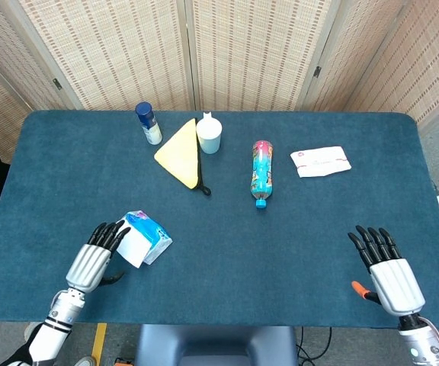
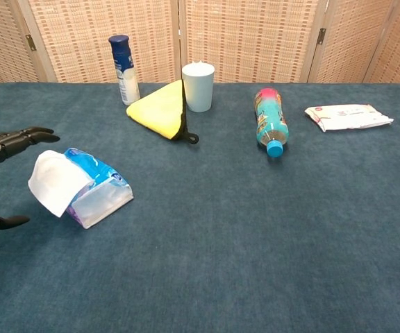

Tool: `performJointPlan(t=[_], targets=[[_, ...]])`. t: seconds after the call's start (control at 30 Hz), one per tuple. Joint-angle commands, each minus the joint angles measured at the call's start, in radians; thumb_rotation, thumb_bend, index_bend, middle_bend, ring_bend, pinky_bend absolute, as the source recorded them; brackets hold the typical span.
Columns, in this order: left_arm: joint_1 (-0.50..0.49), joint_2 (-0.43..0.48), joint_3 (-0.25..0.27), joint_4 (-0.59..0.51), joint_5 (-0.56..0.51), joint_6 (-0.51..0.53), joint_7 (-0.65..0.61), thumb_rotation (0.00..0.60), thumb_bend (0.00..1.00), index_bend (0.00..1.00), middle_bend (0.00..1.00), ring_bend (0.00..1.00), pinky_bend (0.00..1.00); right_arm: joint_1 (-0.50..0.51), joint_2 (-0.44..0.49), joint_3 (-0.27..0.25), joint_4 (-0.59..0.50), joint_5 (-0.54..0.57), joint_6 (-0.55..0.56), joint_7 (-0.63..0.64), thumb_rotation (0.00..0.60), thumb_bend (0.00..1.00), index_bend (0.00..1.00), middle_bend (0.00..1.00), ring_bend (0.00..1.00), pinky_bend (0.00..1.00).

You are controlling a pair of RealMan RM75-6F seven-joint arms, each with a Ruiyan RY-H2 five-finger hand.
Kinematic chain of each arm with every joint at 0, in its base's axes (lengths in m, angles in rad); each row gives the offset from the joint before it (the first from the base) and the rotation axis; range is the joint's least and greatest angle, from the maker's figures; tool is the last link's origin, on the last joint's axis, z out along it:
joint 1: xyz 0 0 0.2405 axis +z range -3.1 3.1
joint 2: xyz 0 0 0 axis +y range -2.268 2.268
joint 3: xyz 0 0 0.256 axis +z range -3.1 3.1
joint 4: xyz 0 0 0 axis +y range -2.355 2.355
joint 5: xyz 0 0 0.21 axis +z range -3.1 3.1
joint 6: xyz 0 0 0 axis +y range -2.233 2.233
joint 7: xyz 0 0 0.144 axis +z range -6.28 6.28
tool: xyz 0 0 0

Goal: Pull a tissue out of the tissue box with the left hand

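The left hand (image 1: 91, 261) hovers with fingers spread and thumb apart, holding nothing, just beside the white tissue (image 2: 55, 182) that sticks out of the soft blue plastic tissue pack (image 2: 97, 187) lying tipped on the dark blue table (image 1: 219, 236). The opening faces the hand, which looks ready to pinch. The right hand (image 1: 387, 271) hangs open, well apart.

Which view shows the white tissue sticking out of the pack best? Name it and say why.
The chest view: the tissue faces that camera side-on, its whole sheet visible standing out of the tissue pack. In the head view the tissue is seen from above, and the left hand reaches its edge.
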Motion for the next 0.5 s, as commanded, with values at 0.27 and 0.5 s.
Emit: performJointPlan(t=[0.27,0.5], targets=[[-0.030,-0.074,0.007,0.075,-0.028,-0.045,-0.009,0.600,0.29,0.10,0.00,0.00,0.04,0.002,0.010,0.006,-0.003,0.007,-0.001,0.015,0.600,0.00,0.00,0.00,0.00,0.00],[-0.042,-0.135,0.007,0.147,-0.002,-0.011,-0.069,0.600,0.43,0.27,0.00,0.00,0.07,0.003,0.010,0.008,-0.004,0.013,-0.006,0.015,0.600,0.00,0.00,0.00,0.00,0.00]])
